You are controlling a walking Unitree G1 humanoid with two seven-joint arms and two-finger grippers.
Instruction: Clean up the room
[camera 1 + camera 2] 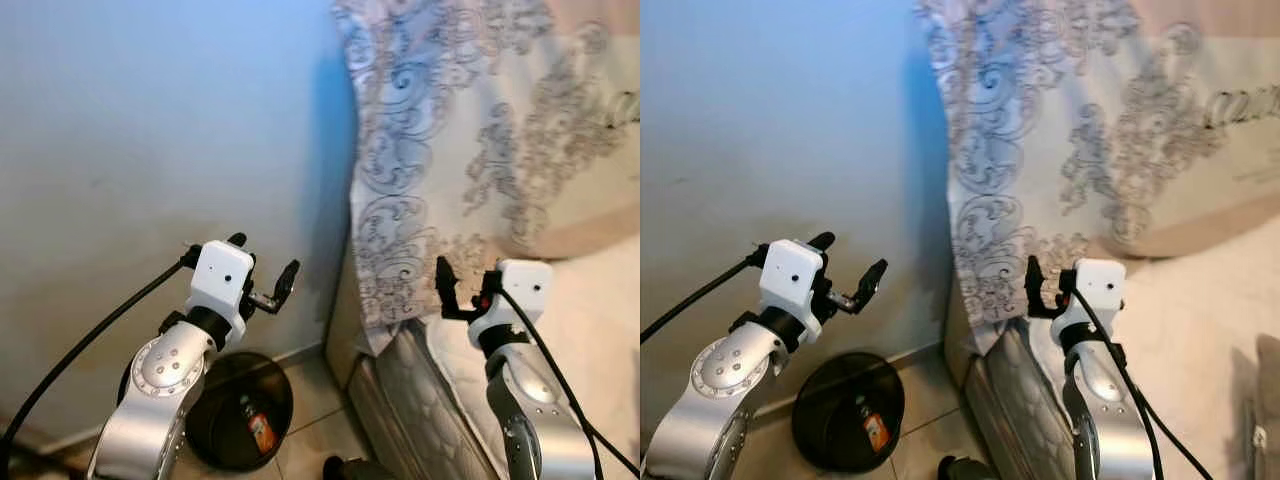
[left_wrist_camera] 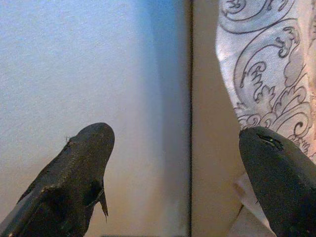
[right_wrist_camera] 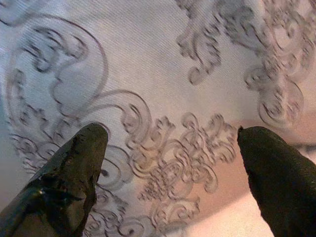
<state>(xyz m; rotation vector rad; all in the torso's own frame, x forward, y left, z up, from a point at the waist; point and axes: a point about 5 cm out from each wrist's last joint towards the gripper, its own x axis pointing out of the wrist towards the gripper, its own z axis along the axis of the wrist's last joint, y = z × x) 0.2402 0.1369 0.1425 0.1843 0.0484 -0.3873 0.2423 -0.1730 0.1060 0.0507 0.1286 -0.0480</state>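
A round black waste bin (image 1: 225,425) stands on the tiled floor by the wall, with a small red-labelled item (image 1: 262,432) lying inside it. My left gripper (image 1: 264,256) is raised above the bin, open and empty, and points at the wall corner (image 2: 190,123). My right gripper (image 1: 465,280) is open and empty too, held over the bed's edge close to a cream cloth with grey scroll patterns (image 1: 450,130). In the right wrist view that cloth (image 3: 163,74) spreads between the two black fingertips (image 3: 79,163).
A plain pale wall (image 1: 150,150) stands to my left. A quilted mattress edge (image 1: 420,390) and a pale sheet (image 1: 600,300) lie on the right. A dark object (image 1: 350,468) sits on the floor between bin and bed.
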